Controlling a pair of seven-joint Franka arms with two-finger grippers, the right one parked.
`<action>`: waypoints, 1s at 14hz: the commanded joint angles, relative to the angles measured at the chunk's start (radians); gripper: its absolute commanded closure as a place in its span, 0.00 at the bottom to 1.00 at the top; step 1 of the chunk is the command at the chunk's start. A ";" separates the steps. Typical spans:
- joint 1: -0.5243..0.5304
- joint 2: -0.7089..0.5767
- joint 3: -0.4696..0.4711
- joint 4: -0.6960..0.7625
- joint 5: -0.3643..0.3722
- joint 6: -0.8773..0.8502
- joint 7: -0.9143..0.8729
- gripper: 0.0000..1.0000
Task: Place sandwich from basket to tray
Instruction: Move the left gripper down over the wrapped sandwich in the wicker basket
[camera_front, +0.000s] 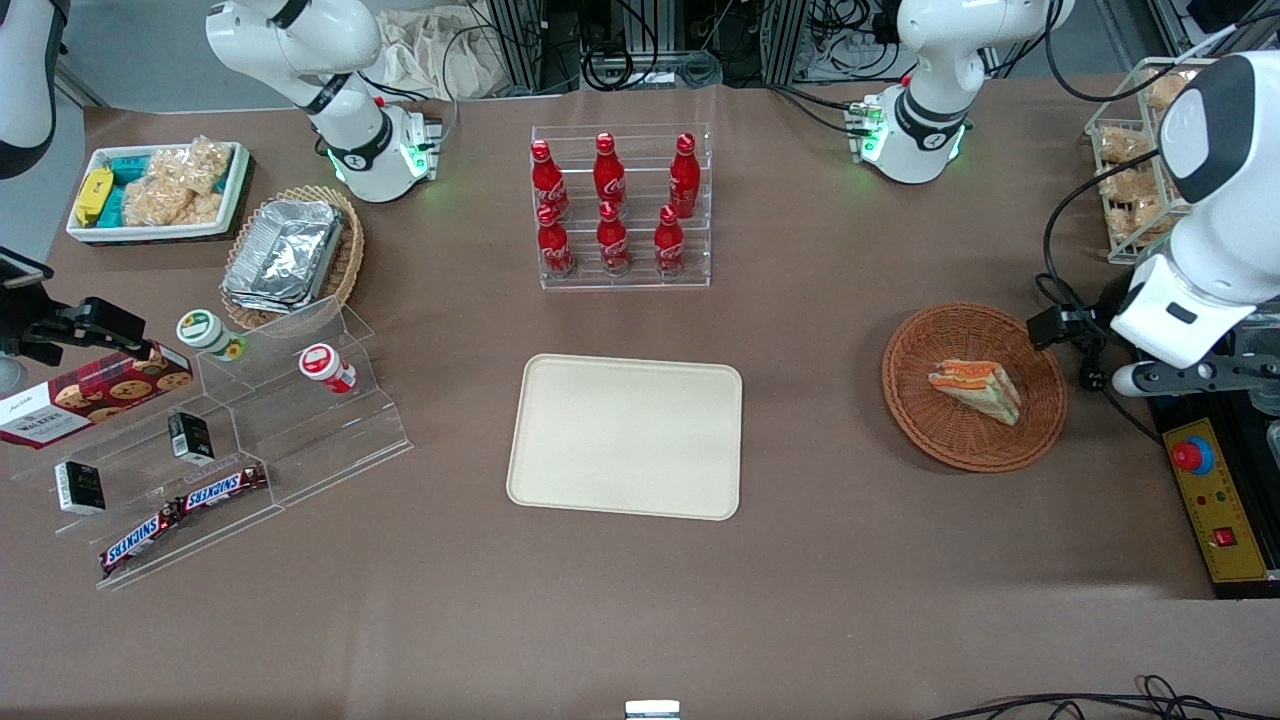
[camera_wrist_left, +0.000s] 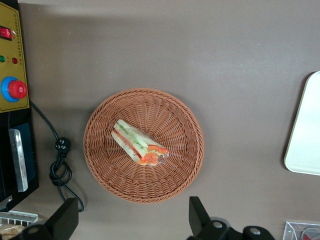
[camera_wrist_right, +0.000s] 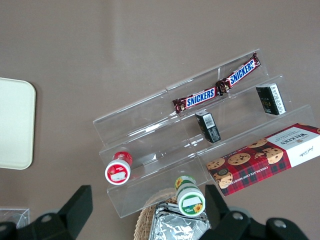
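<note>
I see the sandwich (camera_front: 976, 390) lying in the basket (camera_front: 973, 330), on its side, toward the working arm's end of the tabletop (camera_front: 800, 560). The tray (camera_front: 627, 436) sits bare near the middle, well apart from the basket. My gripper (camera_wrist_left: 131, 222) hangs above the tabletop just beside the basket's rim, fingers (camera_wrist_left: 64, 217) spread wide and holding nothing. In the wrist view the sandwich (camera_wrist_left: 138, 143) rests near the basket's (camera_wrist_left: 107, 170) centre.

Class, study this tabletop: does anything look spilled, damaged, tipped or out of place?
Nothing stands out. The sandwich lies intact in the basket, the tray sits flat and bare, and the gripper hangs open above the basket's edge.
</note>
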 joint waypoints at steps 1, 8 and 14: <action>0.003 0.022 -0.004 0.029 0.005 -0.031 -0.013 0.00; 0.025 0.100 0.004 -0.126 0.005 0.106 -0.418 0.00; 0.026 0.149 0.007 -0.244 0.011 0.240 -0.947 0.01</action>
